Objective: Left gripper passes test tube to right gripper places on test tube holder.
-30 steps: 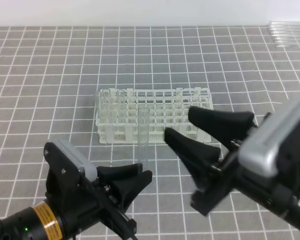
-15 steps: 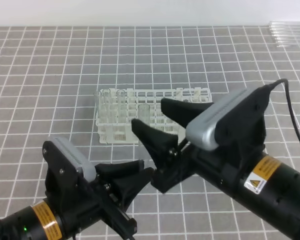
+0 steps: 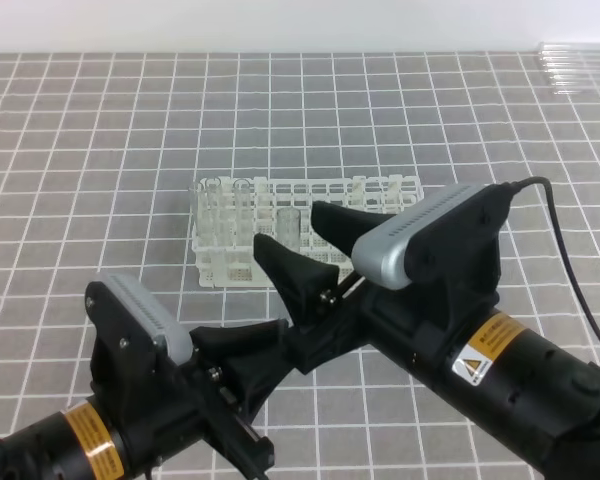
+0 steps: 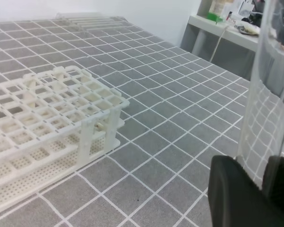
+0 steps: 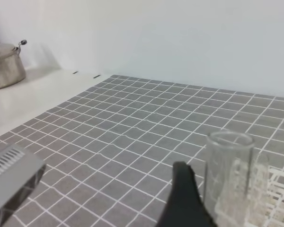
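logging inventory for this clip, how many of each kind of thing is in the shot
end effectors: 2, left and right
test tube held upright: 1
white test tube holder: 1
bundle of spare clear tubes: 1
total: 5

Test tube holder [image 3: 305,232] behind both grippers; tube bundle [image 3: 578,68] far right.

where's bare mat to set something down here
Bare grid mat lies left of and behind the test tube holder, up to the spare tubes far right. It's crowded in front, where left gripper and right gripper meet.
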Available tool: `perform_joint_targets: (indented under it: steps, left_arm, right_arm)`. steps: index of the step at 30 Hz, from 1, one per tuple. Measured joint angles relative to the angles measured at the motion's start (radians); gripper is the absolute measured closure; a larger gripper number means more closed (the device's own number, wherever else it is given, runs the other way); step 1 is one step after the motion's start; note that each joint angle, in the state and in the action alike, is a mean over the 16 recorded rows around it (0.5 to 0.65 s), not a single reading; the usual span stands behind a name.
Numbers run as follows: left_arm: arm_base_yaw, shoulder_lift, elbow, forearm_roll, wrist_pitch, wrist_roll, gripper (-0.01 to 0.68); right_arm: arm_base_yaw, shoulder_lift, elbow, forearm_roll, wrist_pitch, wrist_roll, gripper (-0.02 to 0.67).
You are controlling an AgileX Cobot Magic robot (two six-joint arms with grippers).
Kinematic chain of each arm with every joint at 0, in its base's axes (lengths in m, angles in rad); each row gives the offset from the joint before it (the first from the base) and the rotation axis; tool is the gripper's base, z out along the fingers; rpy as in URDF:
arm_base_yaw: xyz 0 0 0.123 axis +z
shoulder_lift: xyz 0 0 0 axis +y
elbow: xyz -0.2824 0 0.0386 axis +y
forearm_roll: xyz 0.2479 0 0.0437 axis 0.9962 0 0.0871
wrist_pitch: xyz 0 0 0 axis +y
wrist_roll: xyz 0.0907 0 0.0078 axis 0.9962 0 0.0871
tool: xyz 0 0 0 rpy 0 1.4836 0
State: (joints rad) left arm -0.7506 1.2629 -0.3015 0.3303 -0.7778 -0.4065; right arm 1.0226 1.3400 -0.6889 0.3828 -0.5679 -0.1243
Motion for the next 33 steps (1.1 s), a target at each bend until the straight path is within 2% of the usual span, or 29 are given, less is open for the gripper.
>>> perform_joint_targets:
  steps: [9, 13, 24, 29, 33]
  left_arm:
    - [0.000, 0.000, 0.000, 0.003, 0.000, 0.026, 0.633]
    - [0.000, 0.000, 0.000, 0.004, 0.004, 0.029, 0.615]
    - [0.000, -0.001, 0.000, 0.005, 0.004, 0.029, 0.621]
    - [0.000, -0.001, 0.000, 0.005, 0.001, 0.028, 0.638]
    - [0.000, -0.002, 0.000, 0.005, 0.001, 0.028, 0.622]
  right_arm:
    - [0.000, 0.010, -0.011, -0.018, 0.005, 0.013, 0.272]
    - [0.000, 0.011, -0.015, -0.028, 0.013, 0.015, 0.318]
    - [0.000, 0.011, -0.018, -0.044, 0.018, 0.024, 0.472]
    - [0.000, 0.011, -0.018, -0.047, 0.019, 0.036, 0.523]
    - [0.000, 0.011, -0.019, -0.049, 0.022, 0.047, 0.549]
